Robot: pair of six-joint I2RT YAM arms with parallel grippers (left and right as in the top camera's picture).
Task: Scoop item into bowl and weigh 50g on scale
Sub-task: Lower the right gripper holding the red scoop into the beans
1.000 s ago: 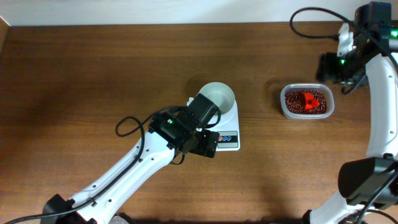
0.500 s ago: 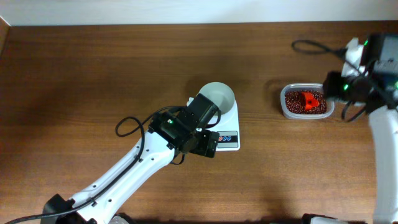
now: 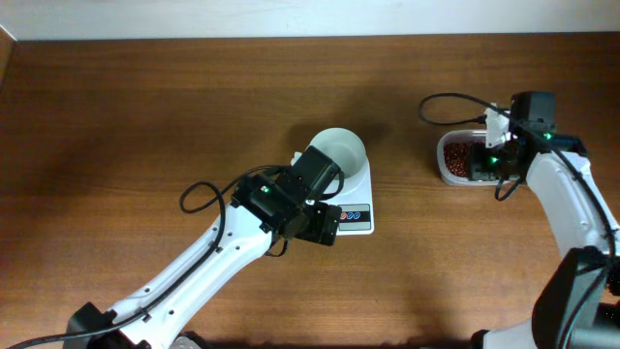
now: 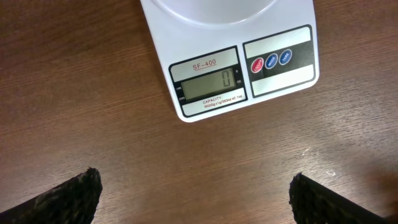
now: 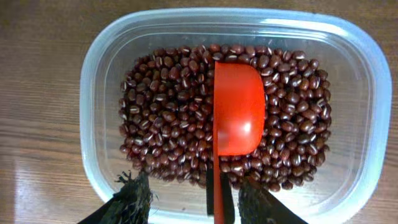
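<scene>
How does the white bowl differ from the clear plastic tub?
The bowl is round and opaque white; the tub is rectangular with rounded corners and see-through. The bowl looks empty where it shows; the tub holds beans and a red scoop. The bowl sits on the scale; the tub rests directly on the table. Both are open-topped containers.

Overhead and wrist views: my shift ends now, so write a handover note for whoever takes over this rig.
Left claw: open, above the table in front of the scale.
Right claw: open, astride the handle of the red scoop, not gripping.
Beans and scoop lie in the clear tub; the empty white bowl sits on the scale, which reads 0.
Done: bowl placed.
To do: grip scoop, move beans to the bowl until 50 g.
</scene>
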